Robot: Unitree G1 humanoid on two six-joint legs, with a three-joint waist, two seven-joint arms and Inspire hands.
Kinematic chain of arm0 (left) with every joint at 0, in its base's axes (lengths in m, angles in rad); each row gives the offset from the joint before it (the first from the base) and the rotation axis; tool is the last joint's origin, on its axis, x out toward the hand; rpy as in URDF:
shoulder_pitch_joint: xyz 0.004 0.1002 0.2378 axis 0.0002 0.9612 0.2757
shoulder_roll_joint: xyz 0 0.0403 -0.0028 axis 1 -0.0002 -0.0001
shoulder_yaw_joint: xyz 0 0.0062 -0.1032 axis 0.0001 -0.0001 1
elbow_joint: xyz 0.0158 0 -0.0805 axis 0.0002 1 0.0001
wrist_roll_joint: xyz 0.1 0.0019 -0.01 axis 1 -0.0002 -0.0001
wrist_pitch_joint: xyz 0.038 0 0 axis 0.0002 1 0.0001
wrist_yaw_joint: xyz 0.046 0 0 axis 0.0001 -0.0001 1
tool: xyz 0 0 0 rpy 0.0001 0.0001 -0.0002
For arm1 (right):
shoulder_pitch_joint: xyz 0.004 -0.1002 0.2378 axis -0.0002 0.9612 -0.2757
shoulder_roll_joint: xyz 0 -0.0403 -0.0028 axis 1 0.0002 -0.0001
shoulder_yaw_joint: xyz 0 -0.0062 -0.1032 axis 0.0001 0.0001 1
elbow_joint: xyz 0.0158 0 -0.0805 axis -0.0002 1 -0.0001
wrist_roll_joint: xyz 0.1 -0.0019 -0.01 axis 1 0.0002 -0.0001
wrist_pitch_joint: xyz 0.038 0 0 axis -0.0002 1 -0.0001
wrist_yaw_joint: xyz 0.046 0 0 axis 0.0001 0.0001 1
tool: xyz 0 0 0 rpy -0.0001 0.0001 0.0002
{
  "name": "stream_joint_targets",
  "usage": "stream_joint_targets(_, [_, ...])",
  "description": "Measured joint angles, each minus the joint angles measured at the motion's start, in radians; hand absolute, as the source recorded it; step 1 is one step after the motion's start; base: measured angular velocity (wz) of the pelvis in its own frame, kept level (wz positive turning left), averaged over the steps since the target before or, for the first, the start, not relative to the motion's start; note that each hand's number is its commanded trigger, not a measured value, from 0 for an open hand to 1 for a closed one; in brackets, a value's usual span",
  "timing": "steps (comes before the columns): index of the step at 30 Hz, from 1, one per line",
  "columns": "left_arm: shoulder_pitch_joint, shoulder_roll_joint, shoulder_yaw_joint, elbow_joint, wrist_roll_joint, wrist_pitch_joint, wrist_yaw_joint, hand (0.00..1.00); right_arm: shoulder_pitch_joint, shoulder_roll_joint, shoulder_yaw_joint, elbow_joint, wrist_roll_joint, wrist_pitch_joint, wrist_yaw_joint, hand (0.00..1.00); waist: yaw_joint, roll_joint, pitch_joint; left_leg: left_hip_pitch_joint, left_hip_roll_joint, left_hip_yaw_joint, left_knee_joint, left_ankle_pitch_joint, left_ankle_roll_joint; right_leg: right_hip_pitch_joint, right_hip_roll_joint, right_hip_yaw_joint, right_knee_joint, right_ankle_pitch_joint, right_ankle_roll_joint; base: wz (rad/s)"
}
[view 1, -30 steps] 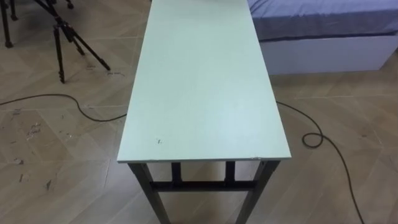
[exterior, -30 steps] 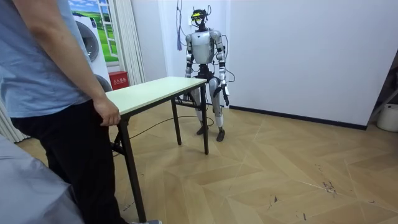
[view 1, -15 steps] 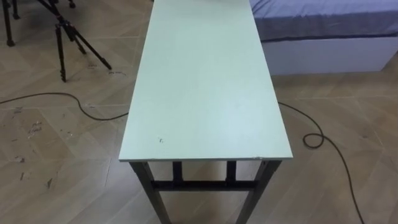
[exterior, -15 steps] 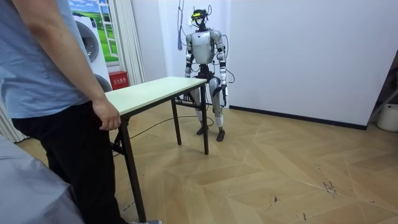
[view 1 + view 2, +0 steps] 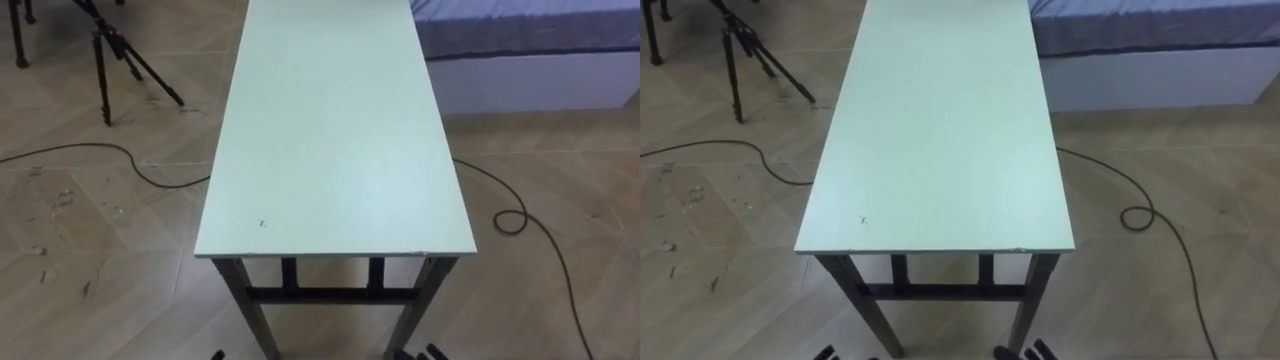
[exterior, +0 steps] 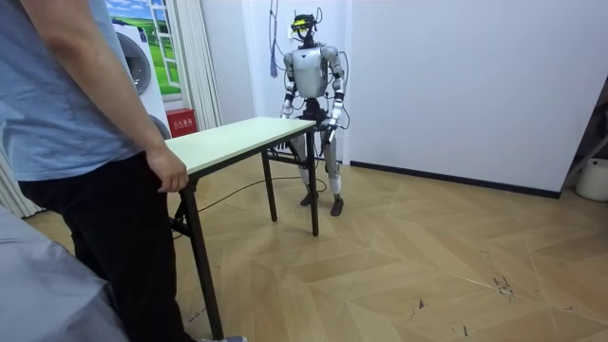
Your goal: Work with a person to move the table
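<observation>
Through the left eye the pale table point(image 5: 335, 130) runs lengthwise away from the robot, and its near end looks not yet taken hold of. What I take to be the left hand point(image 5: 218, 354) and right hand point(image 5: 428, 352) peep in below that edge; how they are set I cannot tell. A tripod point(image 5: 105, 55) stands far left and a bed point(image 5: 530, 70) far right, close to the table's long edge. In the room view a person point(image 6: 66, 114) stands at the opposite end, the person's hand point(image 6: 169, 176) on its corner. Should the person lift first, the table would tilt or drag, and a swing could strike the bed. Open floor lies to the room view's right. The right eye agrees.
</observation>
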Motion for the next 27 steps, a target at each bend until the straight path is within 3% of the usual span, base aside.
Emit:
stream_joint_targets(5, [0.072,0.042,-0.108,-0.230,-0.183,0.007,-0.010,0.00,0.119,-0.022,0.093,-0.300,0.104,0.013,0.036,0.00,0.010,0.004,0.0024,-0.002,-0.007,0.000,0.004,-0.002,0.003,-0.006,-0.009,-0.001,0.007,-0.006,0.010,0.01])
stream_joint_targets(9, [0.074,0.071,-0.182,-0.361,-0.303,0.007,-0.037,0.00,0.106,-0.032,0.152,-0.350,0.182,0.014,0.073,0.00,0.012,0.008,0.0011,-0.007,-0.015,-0.004,0.008,-0.003,0.006,-0.011,-0.015,-0.001,0.011,-0.007,0.016,0.02])
stream_joint_targets(19, [0.069,0.101,-0.212,-0.508,-0.405,0.009,-0.075,0.00,0.096,-0.095,0.210,-0.479,0.286,0.014,0.084,0.00,0.008,0.009,-0.0019,-0.010,-0.019,-0.008,0.015,-0.003,0.006,-0.016,-0.019,0.008,0.022,-0.006,0.018,-0.01])
stream_joint_targets(22, [0.044,0.123,-0.241,-0.524,-0.405,0.022,-0.075,0.00,0.064,-0.129,0.242,-0.481,0.284,0.012,0.084,0.00,0.005,0.013,-0.0023,-0.008,-0.018,-0.009,0.015,-0.003,0.006,-0.015,-0.019,0.006,0.028,-0.006,0.018,0.00])
stream_joint_targets(27, [0.010,0.145,-0.248,-0.526,-0.438,0.034,-0.074,0.00,0.028,-0.147,0.253,-0.481,0.281,0.019,0.077,0.00,-0.002,0.018,0.0010,-0.008,-0.018,-0.009,0.016,-0.003,0.006,-0.014,-0.019,0.004,0.032,-0.006,0.018,0.02])
